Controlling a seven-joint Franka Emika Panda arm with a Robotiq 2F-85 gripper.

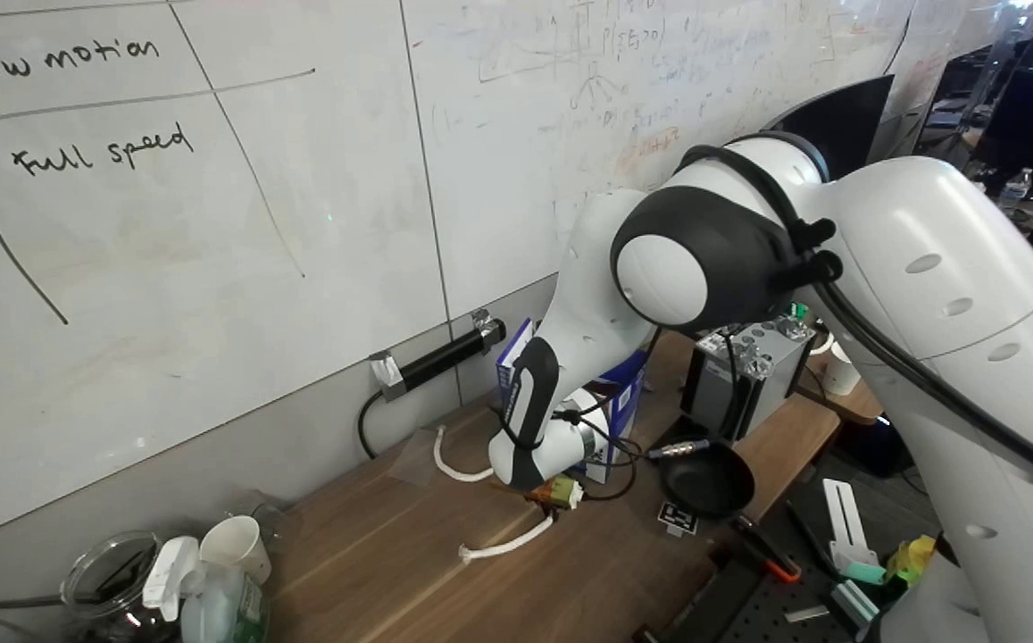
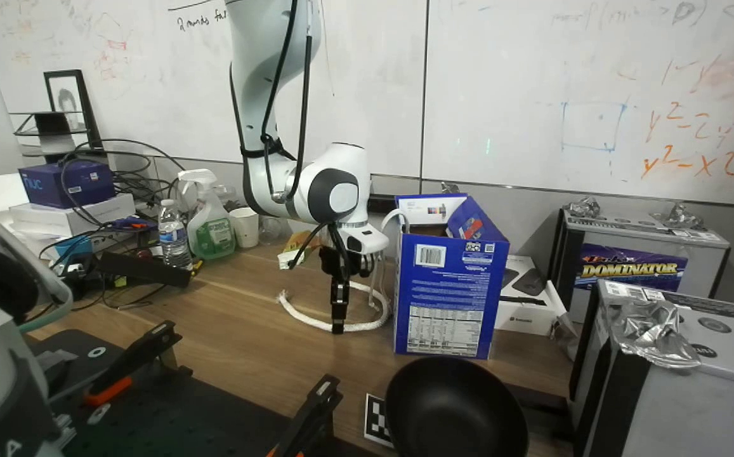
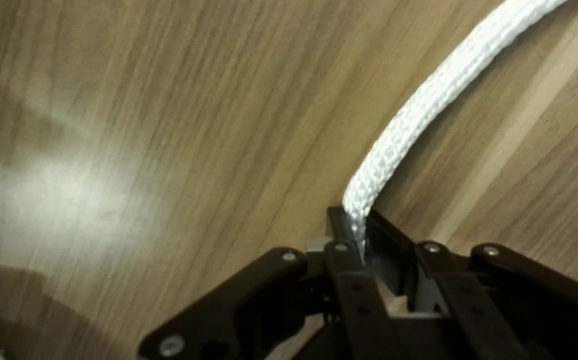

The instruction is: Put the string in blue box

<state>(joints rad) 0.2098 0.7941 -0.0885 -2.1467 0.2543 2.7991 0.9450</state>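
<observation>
The white string (image 3: pixel 413 120) lies in a big curve on the brown worktop (image 2: pixel 233 330). Another string bends over the top edge of the blue box (image 2: pixel 449 292); where that one ends is hidden. The claw (image 3: pixel 359 227) points down and pinches the string, low by the worktop. The blue box stands upright just beside the curve, its top open. In an exterior view, a black frying pan (image 2: pixel 455 406) sits in front of the box, next to a card (image 2: pixel 376 422) with black and white squares. Farther off stand a spray bottle (image 2: pixel 211 222), a paper cup (image 2: pixel 245 226) and a water bottle (image 2: pixel 174 236). A whiteboard (image 2: pixel 500 82) with writing is behind them.
</observation>
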